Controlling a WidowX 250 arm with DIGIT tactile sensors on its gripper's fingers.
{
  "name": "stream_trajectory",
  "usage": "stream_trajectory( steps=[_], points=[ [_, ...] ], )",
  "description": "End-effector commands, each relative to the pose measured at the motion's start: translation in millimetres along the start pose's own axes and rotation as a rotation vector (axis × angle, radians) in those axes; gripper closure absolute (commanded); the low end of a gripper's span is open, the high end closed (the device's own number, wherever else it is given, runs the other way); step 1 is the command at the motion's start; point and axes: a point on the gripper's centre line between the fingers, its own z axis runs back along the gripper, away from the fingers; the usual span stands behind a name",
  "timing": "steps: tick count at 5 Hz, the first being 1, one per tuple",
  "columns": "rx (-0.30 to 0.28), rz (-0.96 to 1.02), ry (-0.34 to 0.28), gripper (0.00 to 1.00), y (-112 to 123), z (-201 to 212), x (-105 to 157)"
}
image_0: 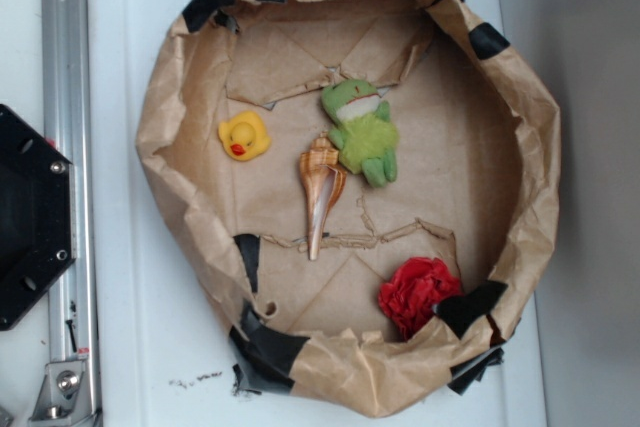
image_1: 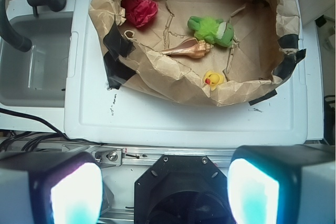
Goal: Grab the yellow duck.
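**Yellow duck: location, handling and clearance**

The yellow duck (image_0: 244,136) sits upright on the floor of a round brown-paper basin (image_0: 520,97) on a white tabletop (image_0: 120,327). It lies close under the crumpled wall on the robot's side, apart from every other item. A conch shell (image_0: 321,190) lies near the middle, touching a green plush frog (image_0: 361,129) beside it. A red crumpled flower-like object (image_0: 417,293) rests well apart by the rim.

The hand (image_1: 165,192) hangs back above the robot's base, outside the basin, fingers spread wide and empty. Only its two pads (image_1: 76,195) show in the wrist view.

Handling, as judged: the duck looks light, glossy and rounded, so it is likely slippery and somewhat squashy. Take hold across the broad body, not the head or beak, and close gently.

Clearance: the near wall leans over the duck in the wrist view, partly screening it. Open floor lies on the duck's shell side. A descent from straight above appears safest, keeping one finger off the paper wall.
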Motion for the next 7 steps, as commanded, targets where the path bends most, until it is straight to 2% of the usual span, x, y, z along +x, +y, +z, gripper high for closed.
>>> stream_trajectory(
  steps=[1, 2, 3, 4, 5, 6, 7],
  points=[
    [0.000, 0.000, 0.000, 0.00, 0, 0, 0],
    [-0.015, -0.048, 0.060, 0.00, 28, -27, 33],
    [-0.019, -0.042, 0.056, 0.00, 57, -58, 66],
    [0.019, -0.068, 0.124, 0.00, 76, -103, 89],
    [0.049, -0.129, 0.128, 0.00, 84, -149, 94],
    [0.098, -0.244, 0.135, 0.00, 75, -181, 88],
    [0.100, -0.294, 0.155, 0.00, 75, -191, 79]
  ],
)
